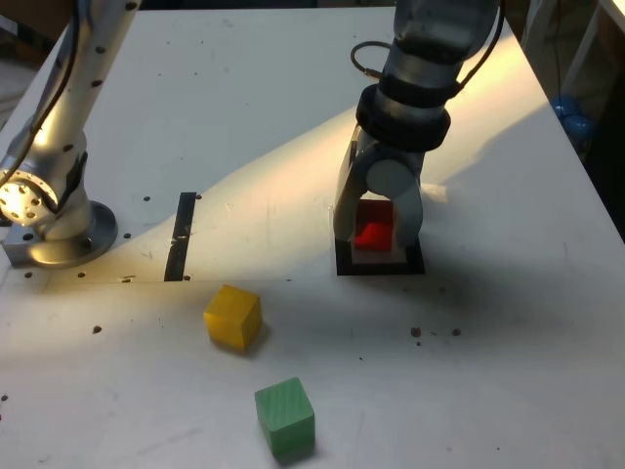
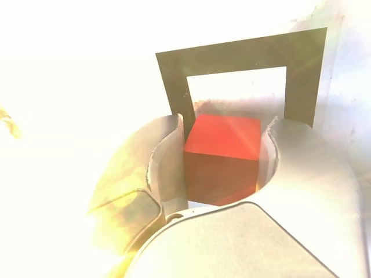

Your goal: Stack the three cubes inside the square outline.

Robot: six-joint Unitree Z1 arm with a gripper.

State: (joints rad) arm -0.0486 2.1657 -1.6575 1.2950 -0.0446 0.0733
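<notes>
The gripper (image 1: pixel 377 230) pinches the red cube (image 1: pixel 374 227) just above the square outline (image 1: pixel 379 264). Judged best: lower it flat, centred in the white, then release. Yellow cube (image 1: pixel 232 316) and green cube (image 1: pixel 285 417) wait nearer, to the exterior view's left.

The gripper (image 1: pixel 377 230) stands over the square outline (image 1: pixel 380 264), its jaws close on either side of the red cube (image 1: pixel 374 227), so that spot is taken. The yellow cube (image 1: pixel 232 316) and green cube (image 1: pixel 285 418) sit apart on open table (image 1: pixel 508 371), free above and around. The arm's base (image 1: pixel 54 220) blocks the exterior view's left edge.
</notes>
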